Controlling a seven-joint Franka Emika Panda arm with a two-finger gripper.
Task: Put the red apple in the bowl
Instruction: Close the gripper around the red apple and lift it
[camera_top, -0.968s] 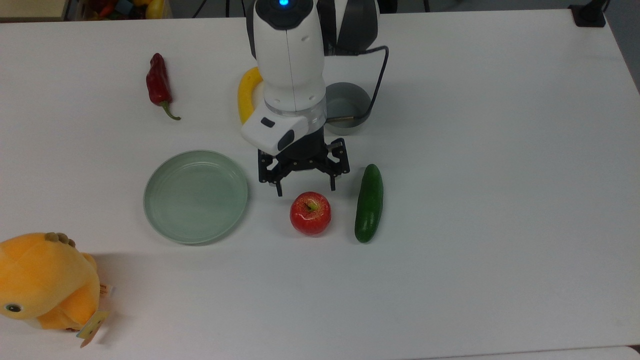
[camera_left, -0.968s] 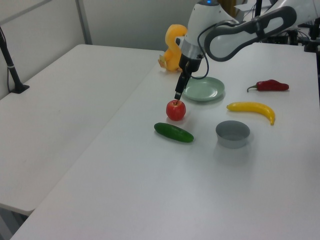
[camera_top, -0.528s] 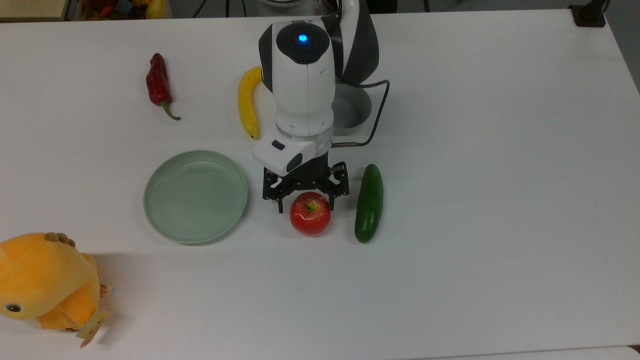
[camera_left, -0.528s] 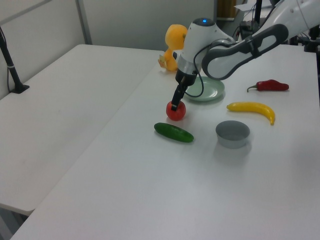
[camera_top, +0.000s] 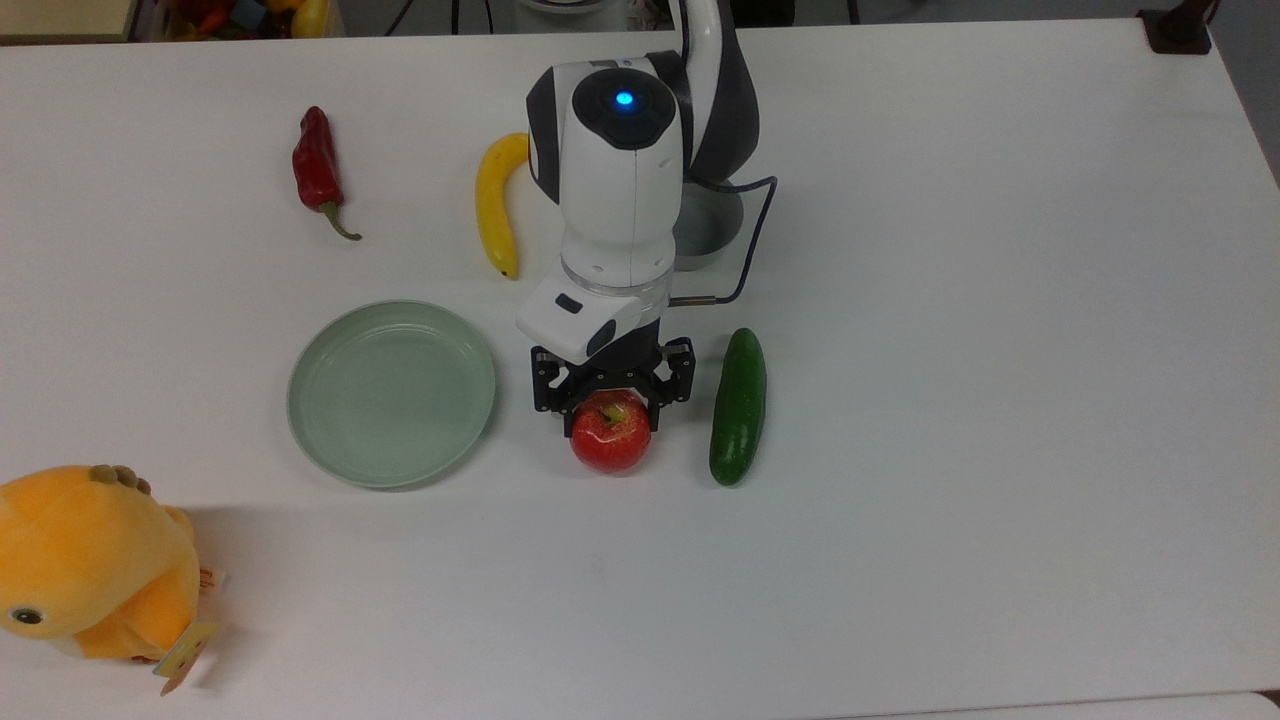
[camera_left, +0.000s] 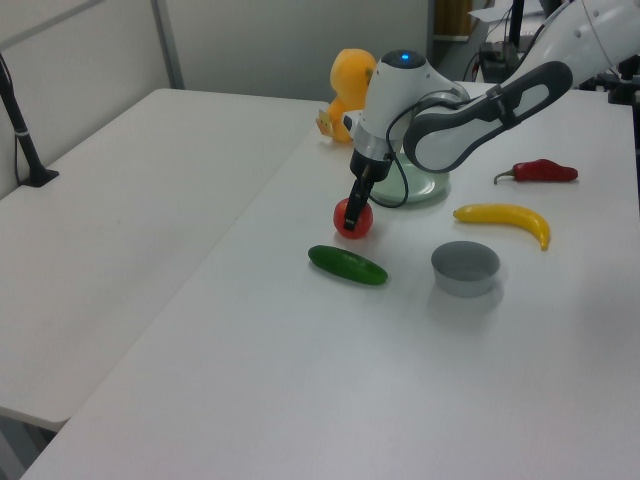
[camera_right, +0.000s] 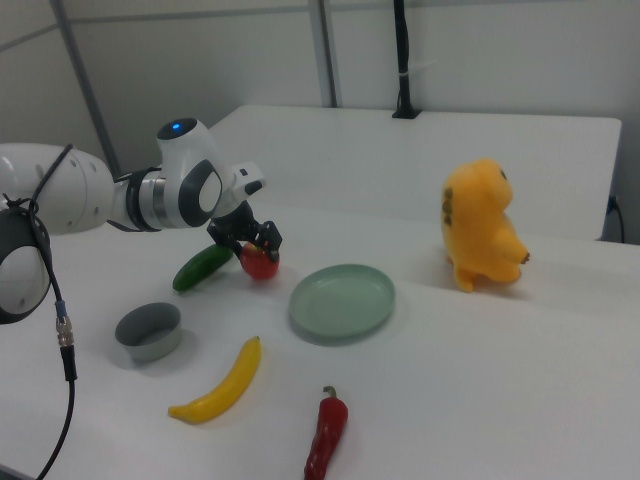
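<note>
Nearest in the top view sits an orange plush toy (camera_top: 90, 565) at the lower left corner of the white table (camera_top: 1000, 400); in the right view the same toy (camera_right: 483, 227) stands upright beyond everything else.

Next comes the red apple (camera_top: 611, 436), resting on the table between a pale green plate (camera_top: 391, 392) on the top view's left and a green cucumber (camera_top: 738, 406) on the top view's right. The cucumber lies just beside the apple without touching it, and the plate is a little farther off.

My gripper (camera_top: 612, 400) is down over the apple's far side, and my two fingers straddle it, one at each flank. From the top view they look pressed against the apple's sides, though I cannot tell whether they grip it firmly. In the left view my gripper (camera_left: 353, 212) covers part of the apple (camera_left: 352, 220), which sits on the table next to the cucumber (camera_left: 347, 265). In the right view the apple (camera_right: 259, 262) shows just under my fingers.

Behind my wrist the grey bowl (camera_top: 712, 228) is partly hidden by my arm; the left view shows it (camera_left: 465, 267) standing apart from the apple. A yellow banana (camera_top: 496, 203) lies beside the bowl, and a dark red chili pepper (camera_top: 318, 169) lies farther to the top view's left.
</note>
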